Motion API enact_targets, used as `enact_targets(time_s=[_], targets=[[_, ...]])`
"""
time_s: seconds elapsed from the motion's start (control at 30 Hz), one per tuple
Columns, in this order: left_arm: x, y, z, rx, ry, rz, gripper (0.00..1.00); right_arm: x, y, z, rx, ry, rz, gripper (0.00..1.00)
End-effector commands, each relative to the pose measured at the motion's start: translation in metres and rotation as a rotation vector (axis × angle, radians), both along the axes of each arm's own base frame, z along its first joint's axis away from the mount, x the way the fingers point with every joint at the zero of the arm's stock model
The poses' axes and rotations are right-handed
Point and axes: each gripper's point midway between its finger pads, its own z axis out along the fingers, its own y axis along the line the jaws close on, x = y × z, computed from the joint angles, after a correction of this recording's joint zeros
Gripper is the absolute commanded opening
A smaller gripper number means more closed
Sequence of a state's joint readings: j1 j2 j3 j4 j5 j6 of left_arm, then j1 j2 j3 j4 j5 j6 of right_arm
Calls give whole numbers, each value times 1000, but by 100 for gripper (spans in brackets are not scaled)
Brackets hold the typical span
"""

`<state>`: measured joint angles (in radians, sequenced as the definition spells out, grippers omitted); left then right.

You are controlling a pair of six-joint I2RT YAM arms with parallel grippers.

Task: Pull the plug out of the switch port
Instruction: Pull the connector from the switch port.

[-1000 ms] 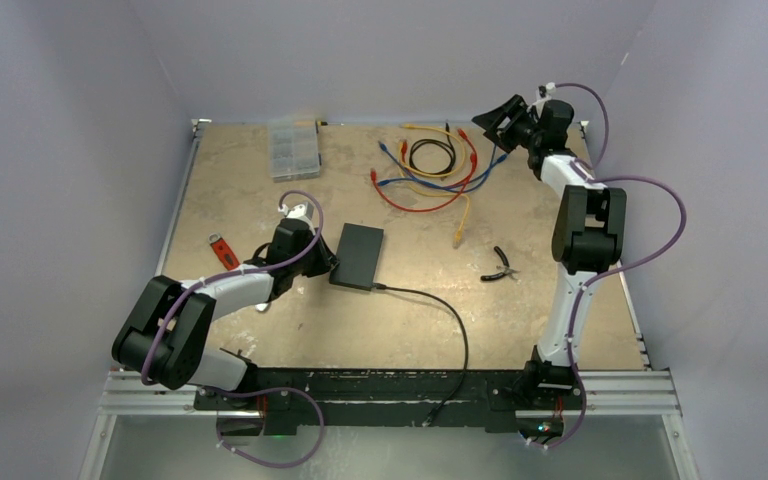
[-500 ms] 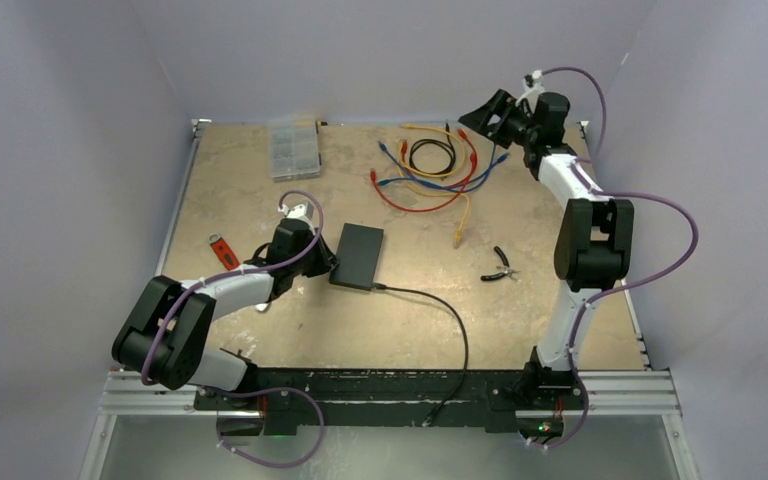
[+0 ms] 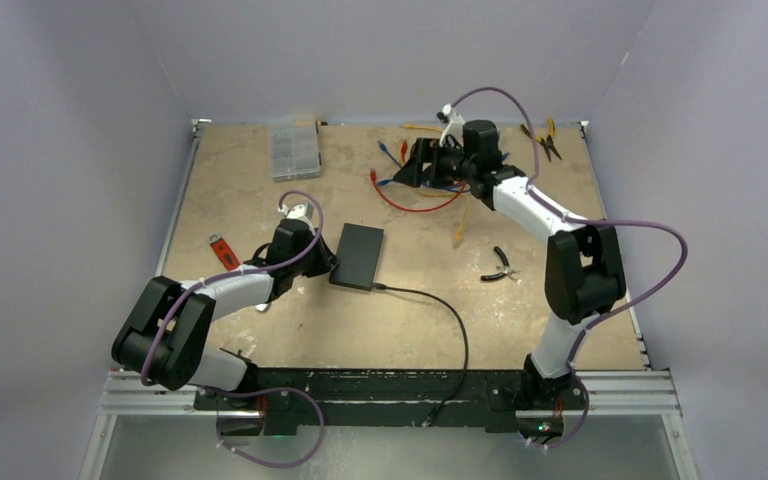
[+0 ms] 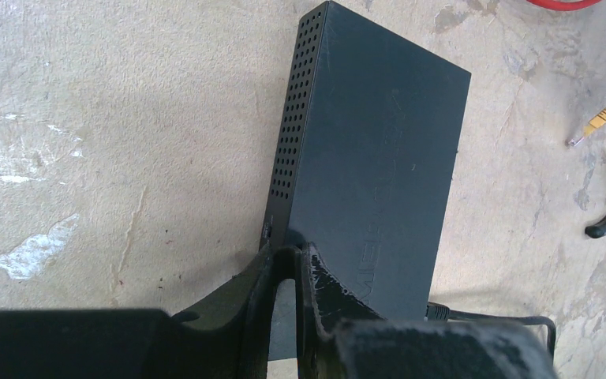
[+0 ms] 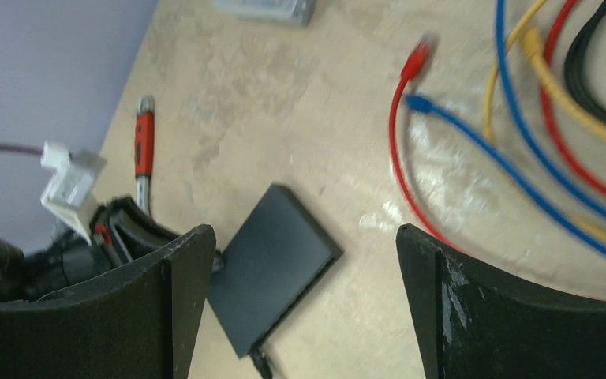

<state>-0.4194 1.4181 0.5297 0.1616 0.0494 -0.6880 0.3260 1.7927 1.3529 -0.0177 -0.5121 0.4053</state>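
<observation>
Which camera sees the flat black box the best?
The left wrist camera: the switch fills it, close and sharp. The top camera shows it small, by the left gripper. The right wrist camera shows it small and blurred.

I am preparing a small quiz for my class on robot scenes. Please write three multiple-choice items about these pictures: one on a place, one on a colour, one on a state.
1. Where is the right gripper?
A. Above the coloured cables at the far side
B. At the pliers
C. Beside the clear box

2. What colour is the cable plugged into the switch?
A. Red
B. Black
C. Yellow

3. How do the right gripper's jaws stand?
A. Shut on a plug
B. Shut on nothing
C. Wide open

Answers:
1 A: the top view shows it over the cable heap.
2 B: a black cable runs from the switch's near edge.
3 C: the right wrist view shows a broad gap between its fingers.
</observation>
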Motion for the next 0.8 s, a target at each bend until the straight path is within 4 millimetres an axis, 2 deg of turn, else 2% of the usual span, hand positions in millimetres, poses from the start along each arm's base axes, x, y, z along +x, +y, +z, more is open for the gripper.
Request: enact_targets(time_s=[0.0, 0.13, 0.3, 0.47, 0.6, 0.77], targets=[[-62, 26, -55, 138, 246, -43, 11, -29, 0, -4, -72, -27, 21, 88], [-61, 25, -54, 134, 241, -45, 11, -62, 10, -28, -86, 10, 64, 88], [-60, 23, -51, 124, 229, -57, 12, -105, 14, -75, -127, 108, 127, 87], [-59, 23, -47, 117, 211, -60, 15, -140, 22, -105, -116, 167, 180, 87], [-58, 23, -41, 109, 184, -55, 20, -158, 21, -125, -127, 210, 202, 85], [-60, 23, -39, 102, 179, -59, 23, -168, 21, -132, -124, 235, 214, 81]])
